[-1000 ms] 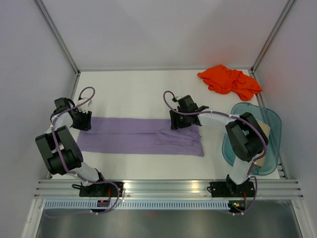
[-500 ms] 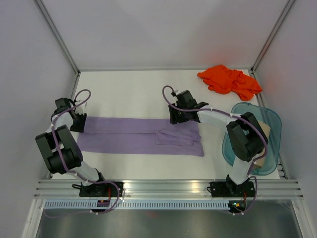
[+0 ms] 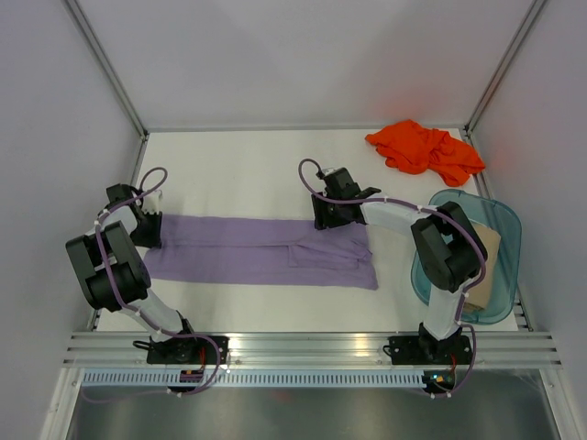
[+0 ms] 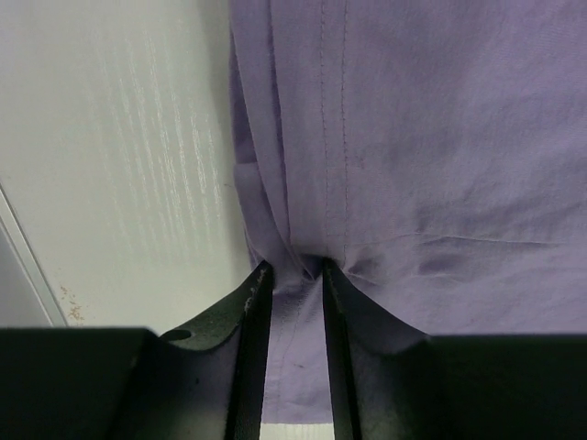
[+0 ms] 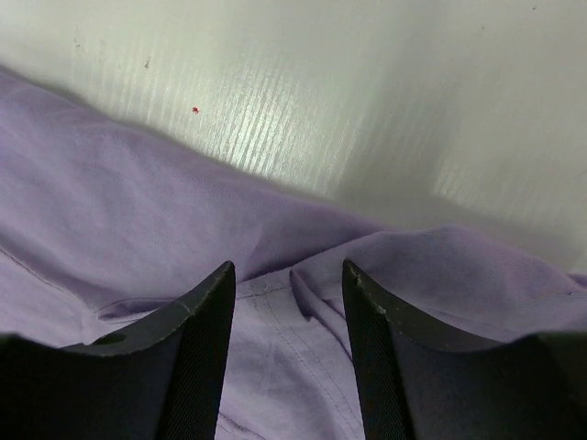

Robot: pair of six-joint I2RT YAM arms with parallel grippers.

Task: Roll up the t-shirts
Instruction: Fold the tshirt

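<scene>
Since a second ago the left claw (image 3: 147,229) has settled at the left end of the purple shirt (image 3: 257,249), and the right claw (image 3: 328,218) has edged forward. Left claw closing on a fold of cloth. Purple shirt lies as a long band across the bench (image 3: 238,174). Right claw open over its far edge. Orange shirt (image 3: 424,149) crumpled far right; beige shirt (image 3: 490,243) in the tub (image 3: 503,229).

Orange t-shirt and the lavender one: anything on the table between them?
No object: the top view shows bare white table between the orange t-shirt and the lavender t-shirt; only the right arm reaches over that stretch.
</scene>
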